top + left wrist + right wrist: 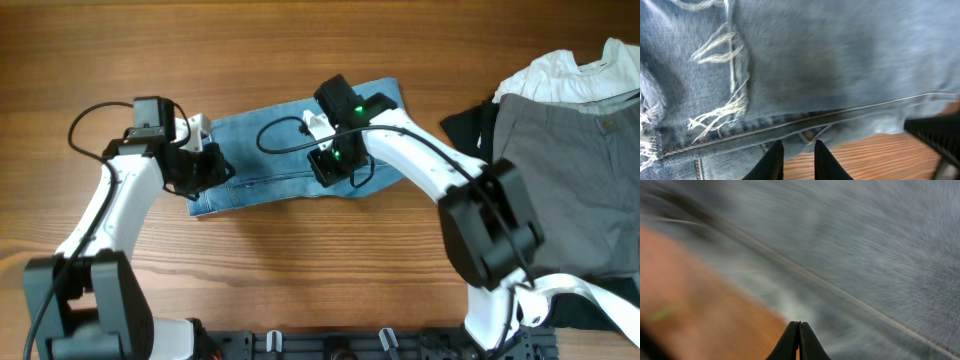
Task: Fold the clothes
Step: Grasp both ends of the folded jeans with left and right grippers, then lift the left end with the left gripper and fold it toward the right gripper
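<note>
well, both arms bend down over the folded jeans [265,150] on the table [300,270], the left gripper [797,146] slightly parted at their left end, the right gripper [799,325] pinched closed by their near edge.

Wooden table [300,40], reddish-brown, grain running lengthwise. Soft even light, faint shadows. Denim directly under left claw [798,148].

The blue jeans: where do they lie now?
In the overhead view the jeans lie folded near the middle of the table, between the left gripper at their left end and the right gripper over their right part.
</note>
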